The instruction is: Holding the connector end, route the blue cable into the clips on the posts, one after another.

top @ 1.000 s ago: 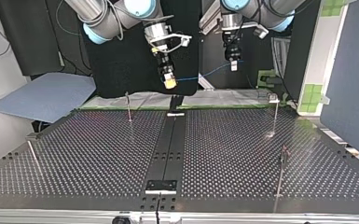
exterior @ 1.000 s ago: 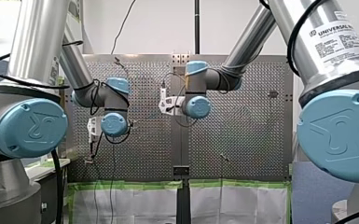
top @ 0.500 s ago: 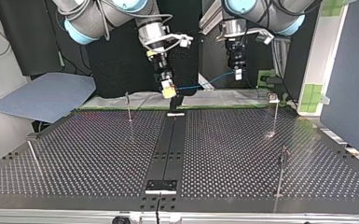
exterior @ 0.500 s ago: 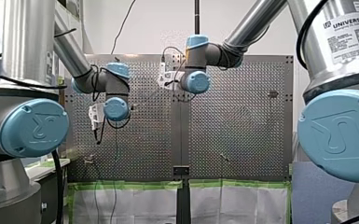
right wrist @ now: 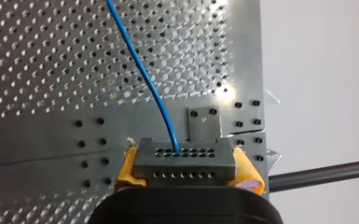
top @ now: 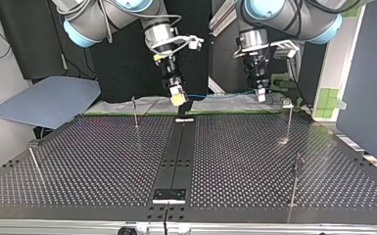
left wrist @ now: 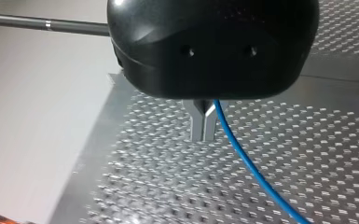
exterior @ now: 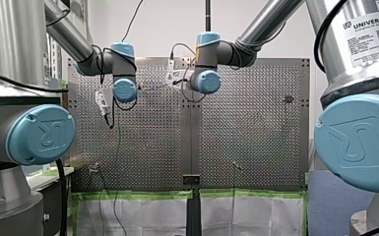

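Here two arms reach over the perforated surface (top: 103,161), each with one tool, and between them runs one blue cable (top: 220,96) with one connector (right wrist: 185,161) at its end. Four thin posts show on the surface: one far at the top view's left (top: 135,111), one far at its right (top: 290,120), one near at its left (top: 34,164) and one near at its right (top: 295,183). Compared with a second ago, my left tool (top: 260,95) has risen and moved towards the top view's right, so it now hangs just beside the top of the far right post. My right tool (top: 177,96) has also risen, and sits above the far end of the surface's dark middle strip. The cable, which slanted upward towards my left tool before, now lies nearly level between the two. My right tool is clamped on the connector, its yellow pads (right wrist: 127,163) pressing the grey block from both sides, with the cable leaving the block's top face away from the tool. My left tool's metal fingers (left wrist: 203,126) are pressed together, gripping the cable, which comes out at their base and trails off over the surface.
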You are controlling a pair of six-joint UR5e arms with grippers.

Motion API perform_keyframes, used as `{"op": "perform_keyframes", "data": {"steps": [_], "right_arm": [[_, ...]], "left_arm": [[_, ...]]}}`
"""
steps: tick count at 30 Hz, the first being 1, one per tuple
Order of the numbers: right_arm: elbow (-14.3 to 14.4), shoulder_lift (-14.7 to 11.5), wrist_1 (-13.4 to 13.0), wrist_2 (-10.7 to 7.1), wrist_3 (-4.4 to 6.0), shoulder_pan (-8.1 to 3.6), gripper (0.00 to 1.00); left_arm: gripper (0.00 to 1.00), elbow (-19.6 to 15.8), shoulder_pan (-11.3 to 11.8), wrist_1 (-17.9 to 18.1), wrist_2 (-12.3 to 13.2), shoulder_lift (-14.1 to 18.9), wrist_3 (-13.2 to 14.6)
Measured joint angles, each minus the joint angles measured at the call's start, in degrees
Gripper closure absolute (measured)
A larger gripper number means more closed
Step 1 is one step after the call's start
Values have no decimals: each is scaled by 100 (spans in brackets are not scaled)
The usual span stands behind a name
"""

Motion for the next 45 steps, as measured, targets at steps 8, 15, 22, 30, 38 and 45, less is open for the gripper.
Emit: {"op": "perform_keyframes", "data": {"steps": [8, 15, 22, 30, 38, 45], "right_arm": [[-274, 62, 35, -223, 190, -27, 100], [-556, 309, 112, -381, 294, -50, 100], [-897, 341, 338, -430, 291, -25, 100], [-1317, 343, 603, -489, 249, 42, 100], [-1598, 347, 679, -526, 276, 68, 100], [-1618, 358, 682, -522, 356, 50, 100]], "left_arm": [[100, 409, 167, -409, 33, 408, 0], [100, 774, 347, -775, 173, 572, 10], [100, 981, 571, -1090, 448, 574, 40], [100, 1001, 974, -1502, 856, 576, 61], [100, 1047, 1407, -1935, 1251, 564, 6], [100, 1276, 1659, -2254, 1427, 542, -128]]}}
